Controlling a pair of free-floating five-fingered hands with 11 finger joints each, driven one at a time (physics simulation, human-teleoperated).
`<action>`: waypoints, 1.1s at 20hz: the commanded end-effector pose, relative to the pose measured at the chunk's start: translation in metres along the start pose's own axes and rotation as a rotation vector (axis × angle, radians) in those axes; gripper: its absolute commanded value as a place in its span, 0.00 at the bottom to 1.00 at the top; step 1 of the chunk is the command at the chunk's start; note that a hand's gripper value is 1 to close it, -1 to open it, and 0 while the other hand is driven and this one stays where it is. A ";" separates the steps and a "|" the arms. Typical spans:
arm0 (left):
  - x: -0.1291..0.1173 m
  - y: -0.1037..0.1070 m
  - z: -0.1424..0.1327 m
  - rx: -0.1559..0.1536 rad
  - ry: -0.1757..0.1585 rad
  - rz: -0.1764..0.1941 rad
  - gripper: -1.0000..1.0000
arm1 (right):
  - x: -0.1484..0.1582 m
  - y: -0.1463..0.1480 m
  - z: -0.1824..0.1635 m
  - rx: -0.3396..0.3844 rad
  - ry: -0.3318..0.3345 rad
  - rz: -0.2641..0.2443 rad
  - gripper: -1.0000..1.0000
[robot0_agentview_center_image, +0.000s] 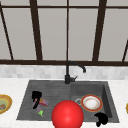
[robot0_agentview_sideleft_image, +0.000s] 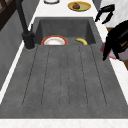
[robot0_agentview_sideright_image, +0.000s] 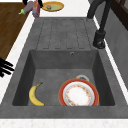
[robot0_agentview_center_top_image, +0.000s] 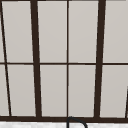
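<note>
Red ball (robot0_agentview_center_image: 67, 114) sitting closest, front of sink (robot0_agentview_center_image: 27, 100). Left hand (robot0_agentview_center_image: 36, 96) gripping a pink packet (robot0_agentview_center_image: 42, 102) above the drainboard, fingers curled round it. Right hand (robot0_agentview_center_image: 101, 118) hovering by the plate (robot0_agentview_center_image: 91, 103), fingers curled, holding nothing.

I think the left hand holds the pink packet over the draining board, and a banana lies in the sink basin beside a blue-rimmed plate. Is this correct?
Almost. The plate has a red-orange rim, not blue; the right side view shows it clearly. The rest stands: the left hand holds the pink packet over the draining board, and the banana lies in the sink basin beside the plate.
</note>
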 end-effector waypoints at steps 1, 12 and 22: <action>-0.001 0.000 0.027 -0.059 0.027 0.012 1.00 | 0.000 0.000 0.000 0.000 0.000 0.000 0.50; -0.008 -0.003 0.099 -0.077 0.041 0.017 1.00 | 0.000 0.000 0.000 0.000 0.000 0.000 0.50; -0.017 0.001 0.179 -0.071 0.029 0.065 1.00 | 0.000 0.000 0.000 0.000 0.000 0.000 0.50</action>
